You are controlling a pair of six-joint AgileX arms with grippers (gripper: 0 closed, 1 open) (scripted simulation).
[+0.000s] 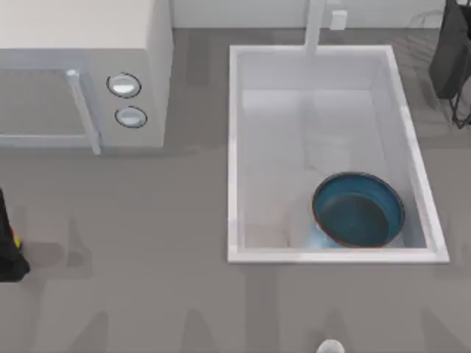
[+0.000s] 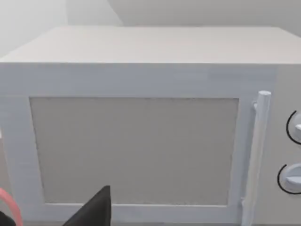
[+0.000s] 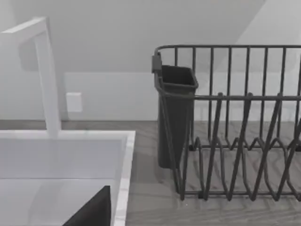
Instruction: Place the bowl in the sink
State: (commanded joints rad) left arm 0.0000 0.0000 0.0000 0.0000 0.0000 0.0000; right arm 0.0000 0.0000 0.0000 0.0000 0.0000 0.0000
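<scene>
The bowl (image 1: pixel 358 209) sat upright inside the sink (image 1: pixel 233 154), in its near right corner at about five o'clock, close to the near rim and right wall, with open white floor stretching behind it toward the faucet (image 1: pixel 315 28) at twelve. The left arm (image 1: pixel 9 243) sat parked at nine o'clock, cut off; the microwave (image 1: pixel 81 73) stood at ten. Whether either gripper was apart or together, I could not tell.

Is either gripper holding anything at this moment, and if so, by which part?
Nothing is held. The bowl sits free inside the sink, with no gripper touching it; both arms are parked at the table's far edges.
</scene>
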